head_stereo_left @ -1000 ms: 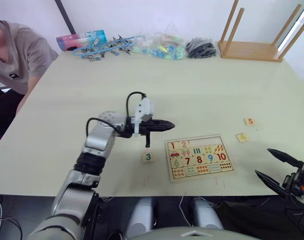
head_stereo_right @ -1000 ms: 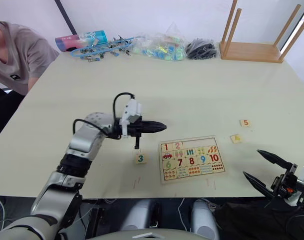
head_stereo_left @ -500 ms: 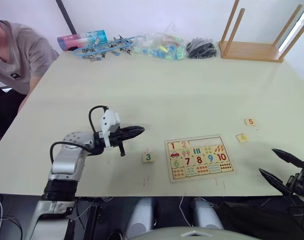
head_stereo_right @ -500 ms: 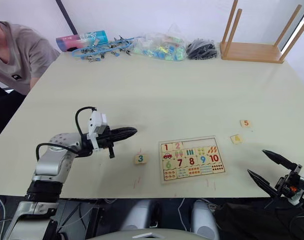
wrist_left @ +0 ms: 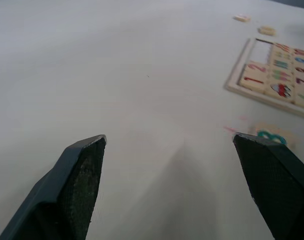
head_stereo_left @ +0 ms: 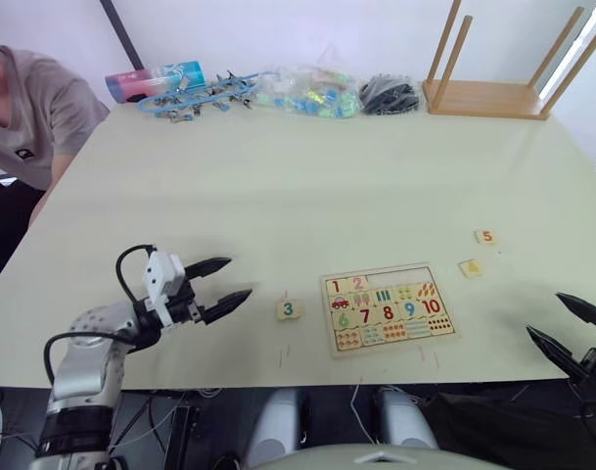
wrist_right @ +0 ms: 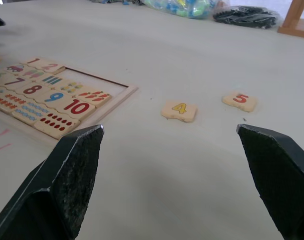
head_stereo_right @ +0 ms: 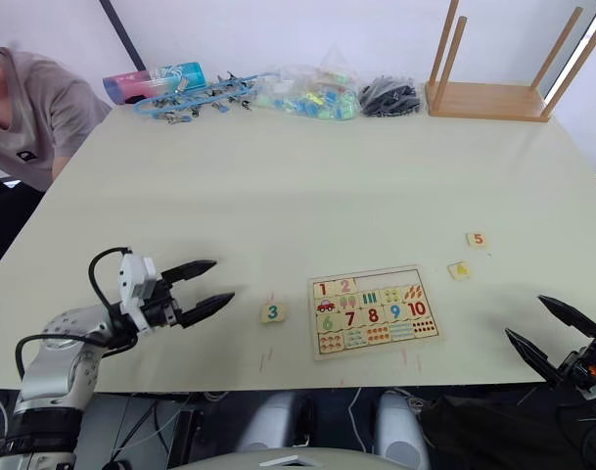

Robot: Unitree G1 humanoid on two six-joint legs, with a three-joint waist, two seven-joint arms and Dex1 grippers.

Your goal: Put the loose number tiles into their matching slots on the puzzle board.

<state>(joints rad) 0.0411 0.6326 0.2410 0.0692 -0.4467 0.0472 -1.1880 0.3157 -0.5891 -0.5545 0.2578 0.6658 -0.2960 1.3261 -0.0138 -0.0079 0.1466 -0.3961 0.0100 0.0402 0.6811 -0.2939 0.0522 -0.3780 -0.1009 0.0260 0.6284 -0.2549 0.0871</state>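
The puzzle board (head_stereo_left: 389, 307) lies flat near the front edge of the table (head_stereo_left: 307, 176), in easy reach of both arms. Tiles 1 and 2 are seated at the left end of its top row; the three slots (head_stereo_left: 405, 280) to their right appear empty. The tile 3 (head_stereo_left: 289, 309) lies loose on the table just left of the board, digit up, between the board and the left gripper (head_stereo_left: 222, 285). That gripper hovers low over the table, well left of the tile, fingers spread and pointing toward it, holding nothing; this suits a straight reach to pinch the tile by its sides. The tile 4 (head_stereo_left: 470, 267) and the tile 5 (head_stereo_left: 485, 236) lie near each other on the table to the right of the board, apart from its frame. The right gripper (head_stereo_left: 572, 330) sits at the front right corner of the table, spread wide and empty, aimed toward those two tiles, so each arm is placed to serve the tiles on its own side. Three tiles remain to be seated.
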